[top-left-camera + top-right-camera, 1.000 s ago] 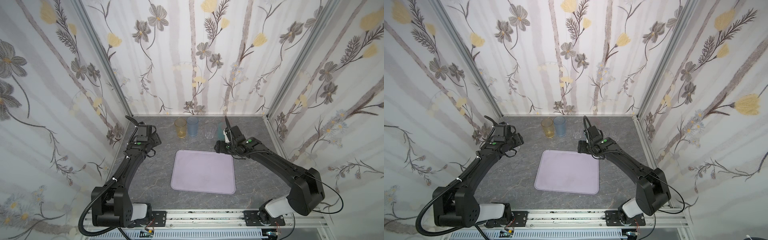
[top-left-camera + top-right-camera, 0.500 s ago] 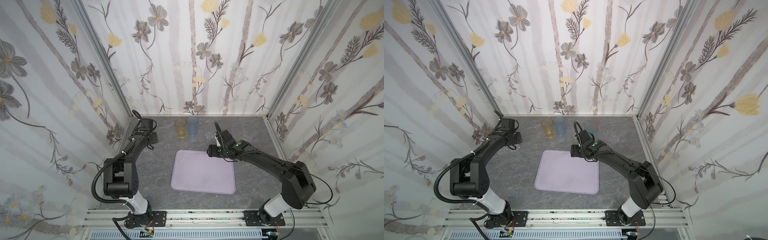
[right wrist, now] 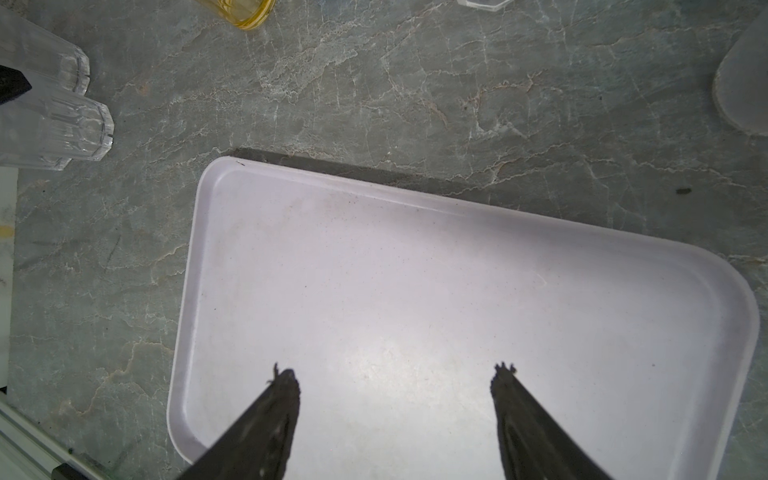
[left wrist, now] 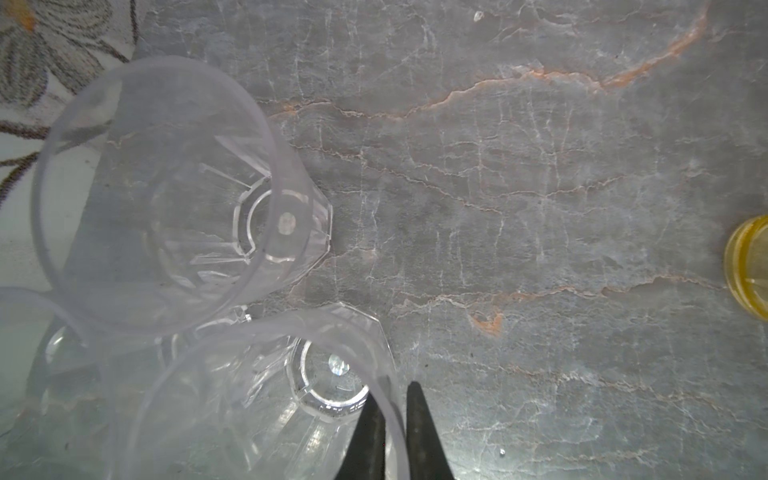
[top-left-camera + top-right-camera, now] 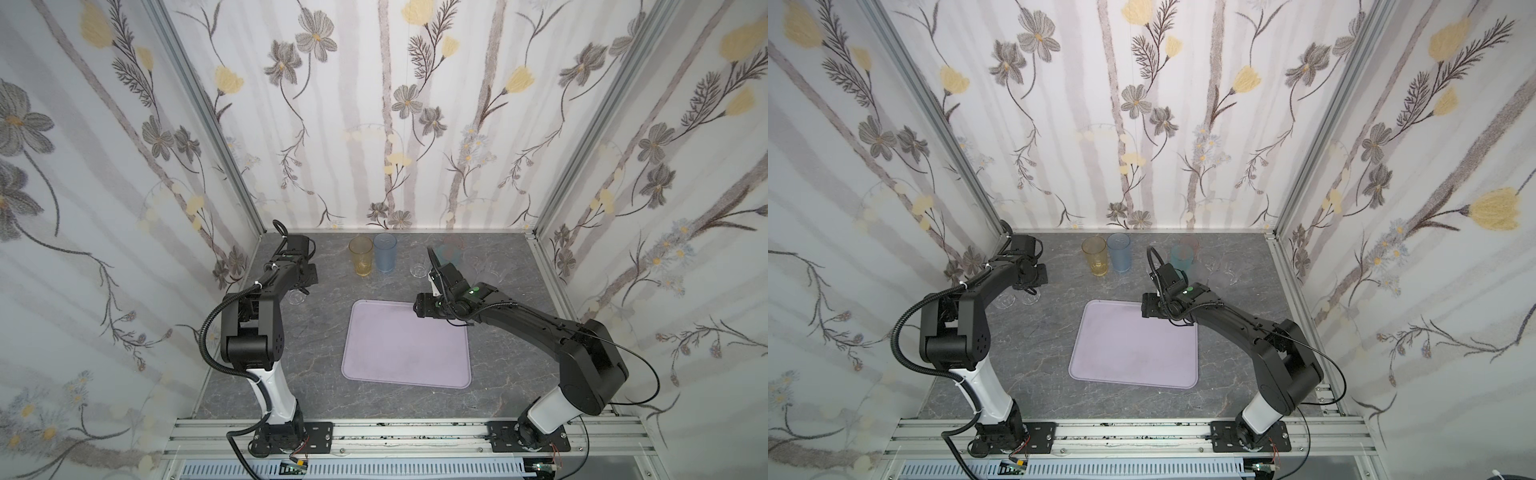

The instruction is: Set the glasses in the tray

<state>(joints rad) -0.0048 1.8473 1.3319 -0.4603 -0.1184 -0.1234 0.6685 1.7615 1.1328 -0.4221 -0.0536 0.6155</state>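
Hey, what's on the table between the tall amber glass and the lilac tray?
Nothing. Between the amber glass and the tray there is only bare grey tabletop, as both top views and the right wrist view show.

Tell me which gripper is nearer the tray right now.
Right. The right gripper hangs open above the tray. The left gripper is off the tray, out past its left edge, clamped on the rim of a clear glass.
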